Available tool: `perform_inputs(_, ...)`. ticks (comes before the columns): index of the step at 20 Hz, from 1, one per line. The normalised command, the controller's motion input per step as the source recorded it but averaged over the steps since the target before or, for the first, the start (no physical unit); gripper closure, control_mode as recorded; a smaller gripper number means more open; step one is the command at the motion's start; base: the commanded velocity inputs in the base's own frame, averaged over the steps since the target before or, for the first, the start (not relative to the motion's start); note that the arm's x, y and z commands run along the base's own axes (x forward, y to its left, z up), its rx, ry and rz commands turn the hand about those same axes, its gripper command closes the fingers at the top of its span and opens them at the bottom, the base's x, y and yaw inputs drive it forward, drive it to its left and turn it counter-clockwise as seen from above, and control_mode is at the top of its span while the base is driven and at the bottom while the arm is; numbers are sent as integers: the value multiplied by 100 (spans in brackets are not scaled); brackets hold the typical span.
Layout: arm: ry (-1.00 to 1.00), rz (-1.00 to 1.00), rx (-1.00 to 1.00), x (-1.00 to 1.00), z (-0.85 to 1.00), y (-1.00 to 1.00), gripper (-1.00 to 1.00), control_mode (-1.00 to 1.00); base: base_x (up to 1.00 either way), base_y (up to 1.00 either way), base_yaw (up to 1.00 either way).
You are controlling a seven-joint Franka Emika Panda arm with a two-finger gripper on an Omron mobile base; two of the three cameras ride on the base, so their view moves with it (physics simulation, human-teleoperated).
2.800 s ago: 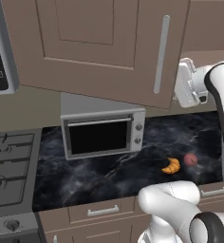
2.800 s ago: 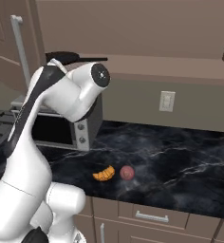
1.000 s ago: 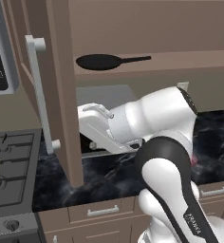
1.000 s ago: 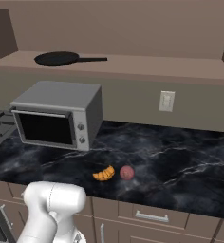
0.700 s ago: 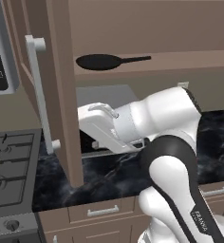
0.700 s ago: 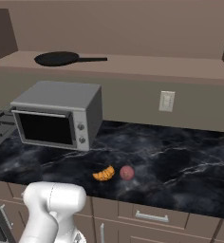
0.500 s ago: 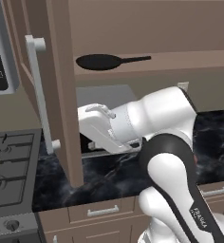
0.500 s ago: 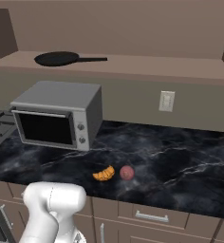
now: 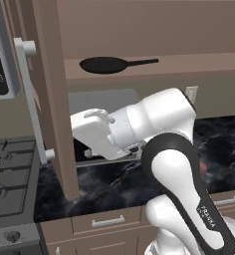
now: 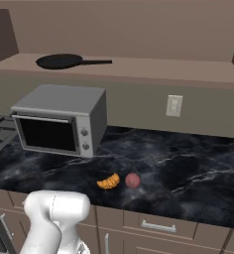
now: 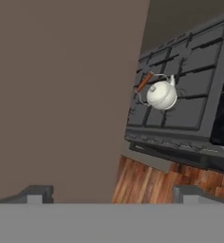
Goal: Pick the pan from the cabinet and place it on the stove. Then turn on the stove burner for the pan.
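Observation:
The black pan (image 9: 104, 64) lies flat on the shelf of the open cabinet, its thin handle pointing right; it also lies there in the right base view (image 10: 59, 61). The cabinet door (image 9: 55, 99) stands swung out edge-on, its silver bar handle (image 9: 29, 99) on the left. My white hand (image 9: 92, 132) hangs below the shelf, just right of the door, well under the pan. The gripper (image 11: 111, 195) is open with nothing between its tips, facing the door's brown face. The stove (image 11: 180, 95) lies beyond it, and at the lower left (image 9: 12, 172).
A white kettle (image 11: 161, 94) with a reddish handle sits on a stove grate. A silver toaster oven (image 10: 59, 119) stands on the dark marble counter (image 10: 178, 163), with a croissant (image 10: 108, 181) and a small red fruit (image 10: 133, 180) in front. Stove knobs (image 9: 12, 236) line the cooktop's front.
The cabinet door, partly open in the oldest frame, now stands wide open and shows the pan. The arm has swung from the door handle down and left; in the last second it barely shifted.

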Motion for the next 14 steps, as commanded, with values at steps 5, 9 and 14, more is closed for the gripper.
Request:
perform_inputs(5, -19, 2, 5, 0, 21, -51, -100, -100, 0, 0, 0)
perform_inputs(9, -27, 0, 5, 0, 37, -85, -100, -100, 0, 0, 0)
perform_inputs(14, -23, 0, 5, 0, 48, -76, -100, -100, 0, 0, 0)
